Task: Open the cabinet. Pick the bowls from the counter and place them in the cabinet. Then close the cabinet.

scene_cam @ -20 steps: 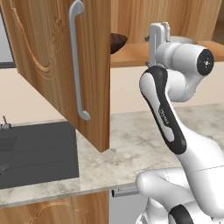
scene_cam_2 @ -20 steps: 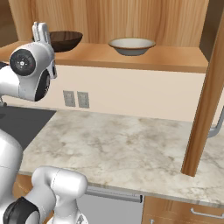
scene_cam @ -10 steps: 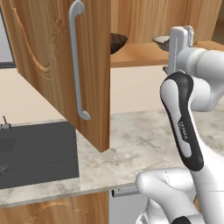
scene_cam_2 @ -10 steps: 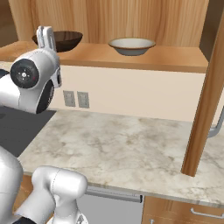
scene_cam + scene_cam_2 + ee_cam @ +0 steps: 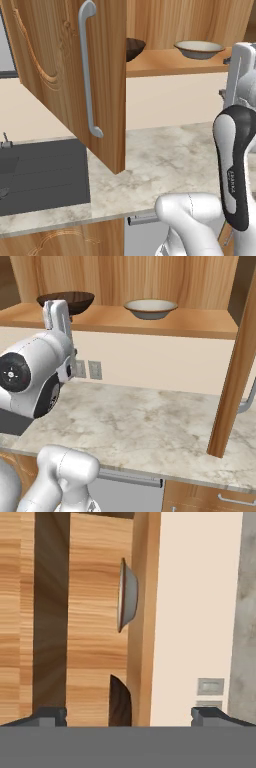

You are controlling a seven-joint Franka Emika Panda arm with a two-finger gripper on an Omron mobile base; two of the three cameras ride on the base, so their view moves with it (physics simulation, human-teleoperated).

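Note:
Both doors of the cabinet stand open: the left door (image 5: 60, 75) with its long grey handle (image 5: 86, 70), and the right door (image 5: 235, 381) seen edge-on. On the cabinet shelf (image 5: 190, 323) sit the two bowls, the dark wooden one (image 5: 67, 301) and the tan one (image 5: 151, 307), a short gap between them. My gripper (image 5: 56, 312) points forward in front of the shelf, below and near the dark bowl, touching neither. In the hand view the gripper (image 5: 130, 714) is open and empty, its fingertips (image 5: 47, 714) wide apart, facing the dark bowl (image 5: 120, 702) and the tan bowl (image 5: 127, 594).
The marbled counter (image 5: 150, 426) runs under the cabinet. A dark sink (image 5: 40, 175) lies at its left end, beneath the open left door. Wall outlets (image 5: 89, 369) sit on the beige backsplash. A grey bar handle (image 5: 142, 219) shows below the counter edge.
The arm has drawn back from the shelf, moving right and a little lower in the left base view. The gripper stays open and empty; the bowls and doors have not moved.

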